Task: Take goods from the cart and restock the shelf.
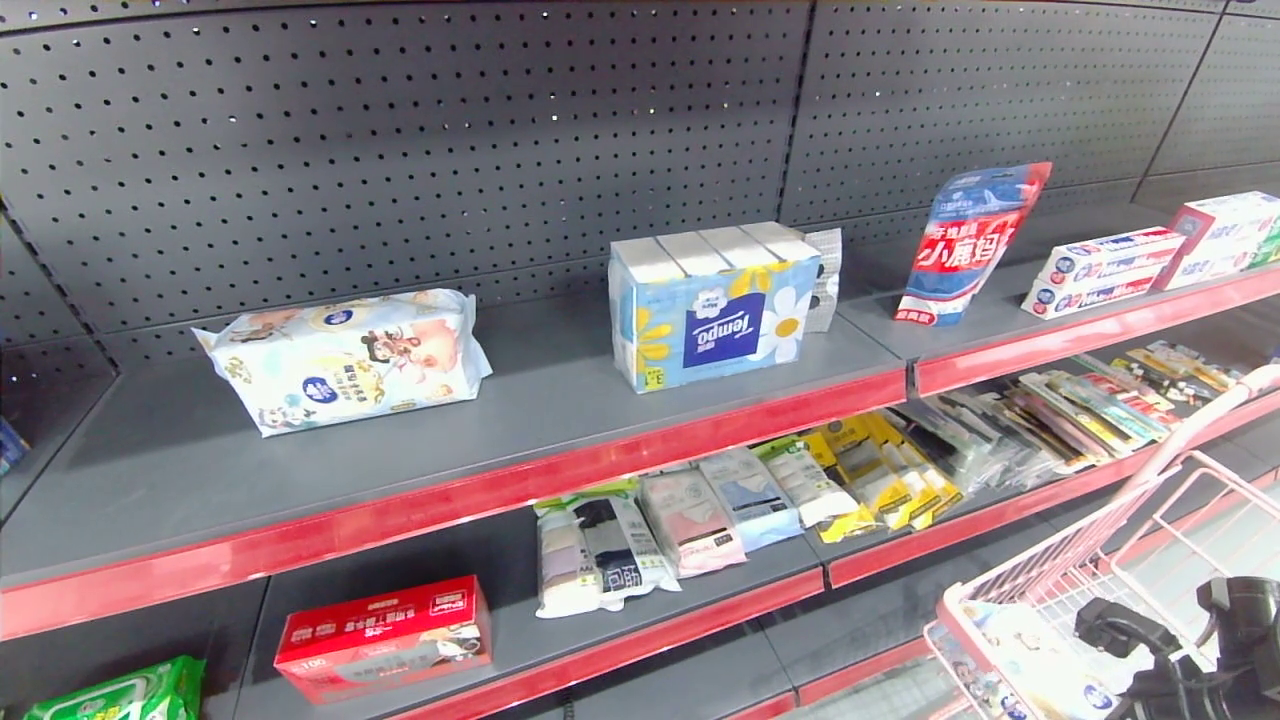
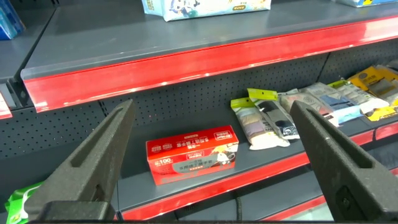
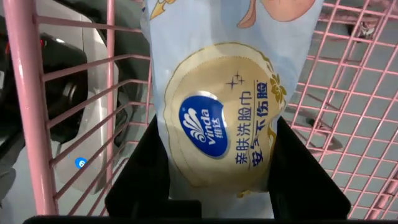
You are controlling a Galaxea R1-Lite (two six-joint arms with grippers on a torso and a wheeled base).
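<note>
My right gripper (image 3: pixel 221 171) is down inside the pink wire cart (image 3: pixel 74 106), shut on a pale blue soft pack (image 3: pixel 217 118) with a cartoon print and a round blue logo. Its black fingers (image 3: pixel 146 171) press the pack from both sides. In the head view the cart (image 1: pixel 1090 560) stands at the lower right with my right arm (image 1: pixel 1190 660) reaching into it beside the pack (image 1: pixel 1020 650). A matching pack (image 1: pixel 345 360) lies on the upper shelf (image 1: pixel 600 420) at the left. My left gripper (image 2: pixel 211 155) hangs open in front of the lower shelf (image 2: pixel 261 168), holding nothing.
The upper shelf also carries a blue tissue bundle (image 1: pixel 715 305), a blue and red pouch (image 1: pixel 965 245) and toothpaste boxes (image 1: pixel 1100 268). Bare shelf lies between the cartoon pack and the bundle. On the lower shelf are a red box (image 2: pixel 193 155), sock packs (image 1: pixel 600 550) and toothbrushes (image 1: pixel 1060 415).
</note>
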